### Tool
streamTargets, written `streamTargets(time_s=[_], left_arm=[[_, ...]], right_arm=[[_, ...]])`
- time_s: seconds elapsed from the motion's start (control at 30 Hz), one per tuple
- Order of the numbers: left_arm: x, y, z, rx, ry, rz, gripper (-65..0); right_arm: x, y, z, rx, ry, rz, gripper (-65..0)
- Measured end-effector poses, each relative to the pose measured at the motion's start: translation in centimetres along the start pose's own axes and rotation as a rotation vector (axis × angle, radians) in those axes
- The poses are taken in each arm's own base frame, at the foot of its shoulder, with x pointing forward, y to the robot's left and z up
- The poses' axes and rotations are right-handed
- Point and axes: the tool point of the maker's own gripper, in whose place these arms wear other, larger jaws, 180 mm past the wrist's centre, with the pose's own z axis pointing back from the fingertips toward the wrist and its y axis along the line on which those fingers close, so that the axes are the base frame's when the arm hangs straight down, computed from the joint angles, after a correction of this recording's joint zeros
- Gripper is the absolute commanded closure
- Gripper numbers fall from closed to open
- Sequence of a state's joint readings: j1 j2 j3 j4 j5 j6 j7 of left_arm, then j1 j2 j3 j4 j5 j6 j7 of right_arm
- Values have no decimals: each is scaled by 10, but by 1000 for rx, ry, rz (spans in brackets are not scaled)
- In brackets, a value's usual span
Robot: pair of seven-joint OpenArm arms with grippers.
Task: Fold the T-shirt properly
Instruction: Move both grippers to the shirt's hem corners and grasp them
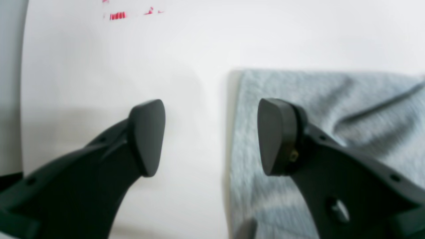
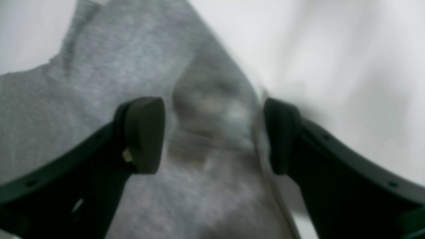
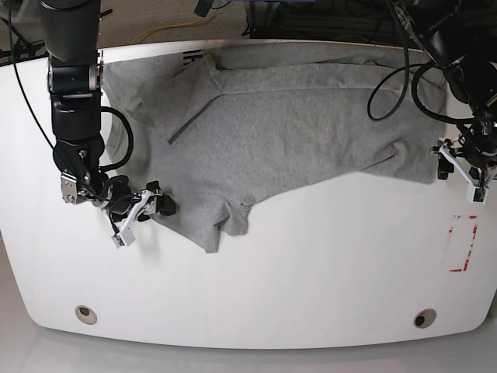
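Note:
The grey T-shirt [image 3: 287, 124] lies spread and wrinkled across the far half of the white table [image 3: 311, 287], with small black lettering [image 3: 191, 56] near its far left. My right gripper [image 3: 158, 205] is open at the shirt's lower left edge. In the right wrist view the right gripper [image 2: 212, 136] has cloth [image 2: 132, 66] between its jaws, with the hem by one finger. My left gripper [image 3: 454, 167] is open at the shirt's right edge. In the left wrist view the left gripper [image 1: 211, 136] straddles the cloth edge [image 1: 332, 99], one finger over cloth and one over bare table.
A red tape rectangle [image 3: 463, 243] marks the table at the right and also shows as red marks in the left wrist view [image 1: 118, 15]. Two round holes [image 3: 86, 313] [image 3: 423, 318] sit near the front edge. Cables [image 3: 388, 70] hang at the back right.

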State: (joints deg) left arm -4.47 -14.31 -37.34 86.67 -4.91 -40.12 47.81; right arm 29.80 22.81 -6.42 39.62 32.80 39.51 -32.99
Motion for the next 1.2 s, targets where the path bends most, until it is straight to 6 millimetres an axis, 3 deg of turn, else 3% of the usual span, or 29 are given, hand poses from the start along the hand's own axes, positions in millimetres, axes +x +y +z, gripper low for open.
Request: streamTargets(time_s=[0.23,0.37,0.53,0.73,0.93,1.07,1.2], left_arm=[[-19,5,-17,-32,21,53,-418],[-21,9,-25,-4,42,103,-499],[-16,-6,-37,-47,57,68,-514],[-27,-26,-56,-100,99,75,-512],[-23,-29,-69,-128,73,126,-506],[-23,-28,-69,-127,70,127,-376],[-22,-30,-69,-131,68,127,-182]], right_arm=[[-4,17,-18,7,26,61,-146],[-3,30,-30,10,36,113,-59],[-5,32,-32,11,44,137,-44],[-4,30,-31,8,44,138,-43],[-4,31,-31,8,44,138,-43],[-4,30,-31,6,46,139,-43],[-4,29,-30,4,47,139,-43]])
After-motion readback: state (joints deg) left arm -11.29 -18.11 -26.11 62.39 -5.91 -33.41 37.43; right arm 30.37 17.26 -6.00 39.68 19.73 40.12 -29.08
